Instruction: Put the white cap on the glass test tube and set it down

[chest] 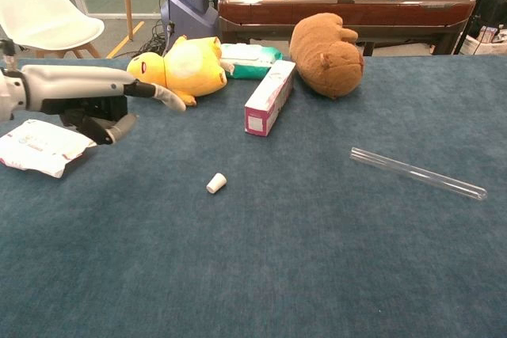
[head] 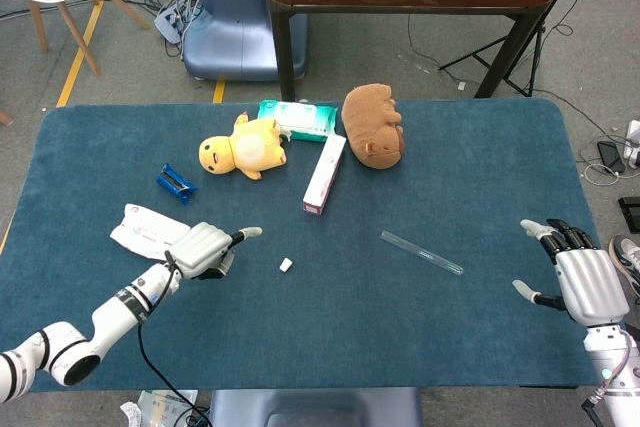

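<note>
A small white cap lies on the blue table cover near the middle. The glass test tube lies flat to its right, slanting toward the right edge. My left hand hovers left of the cap, one finger stretched toward it and the rest curled under, holding nothing. My right hand sits at the table's right edge, fingers spread and empty, well right of the tube; the chest view does not show it.
A white packet lies behind my left hand, with a blue wrapper farther back. At the back stand a yellow duck plush, a green wipes pack, a pink-white box and a brown plush.
</note>
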Tool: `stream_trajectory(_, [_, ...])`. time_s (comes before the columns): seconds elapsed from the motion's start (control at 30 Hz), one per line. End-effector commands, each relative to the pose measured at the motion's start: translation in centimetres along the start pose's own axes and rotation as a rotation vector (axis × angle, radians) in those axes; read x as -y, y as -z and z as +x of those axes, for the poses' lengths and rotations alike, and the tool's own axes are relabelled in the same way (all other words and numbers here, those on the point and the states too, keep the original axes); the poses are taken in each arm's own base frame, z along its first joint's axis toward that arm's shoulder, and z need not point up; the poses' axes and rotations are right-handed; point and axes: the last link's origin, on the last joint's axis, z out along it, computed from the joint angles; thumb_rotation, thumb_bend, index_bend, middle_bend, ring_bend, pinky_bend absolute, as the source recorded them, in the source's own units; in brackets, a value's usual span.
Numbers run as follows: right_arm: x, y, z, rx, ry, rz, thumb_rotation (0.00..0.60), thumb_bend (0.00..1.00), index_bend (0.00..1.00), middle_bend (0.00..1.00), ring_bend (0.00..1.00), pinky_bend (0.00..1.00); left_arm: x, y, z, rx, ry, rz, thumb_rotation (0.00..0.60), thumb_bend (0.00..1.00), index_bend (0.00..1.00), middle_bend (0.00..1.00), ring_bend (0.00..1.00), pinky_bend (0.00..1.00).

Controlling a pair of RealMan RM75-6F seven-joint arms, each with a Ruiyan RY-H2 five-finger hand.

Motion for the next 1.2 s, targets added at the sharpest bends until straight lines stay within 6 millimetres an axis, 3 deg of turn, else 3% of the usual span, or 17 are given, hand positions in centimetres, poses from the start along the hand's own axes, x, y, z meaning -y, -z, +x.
stream_trajectory(0.03, [-0.1,0.0,-0.1,0.003,-0.001,-0.004,0.600,0.15,0.20,0.31,0.17,0.22,-0.8,-1.7,-0.5,0.055,-0.018,-0.007,0.600,0.74,0.16,1.00,1.00,1.00])
stream_trajectory(0.53, [-1.3,0.4,-0.6,0.019,-0.014,-0.039,0.600,0.15,0.20,0.31,0.17,0.22,-2.9,-5.6,-2.9,0.159,-0.057,-0.004,0.600,0.74,0.16,1.00,1.00,1.00])
stream_trajectory(1.2, [-2.1,1.0,-0.7,0.023,-0.020,-0.070,0.600,0.15,0.20,0.31,0.17,0.22,-3.8,-7.3,-4.5,0.203,-0.089,0.008,0.600,0.73,0.16,1.00,1.00,1.00])
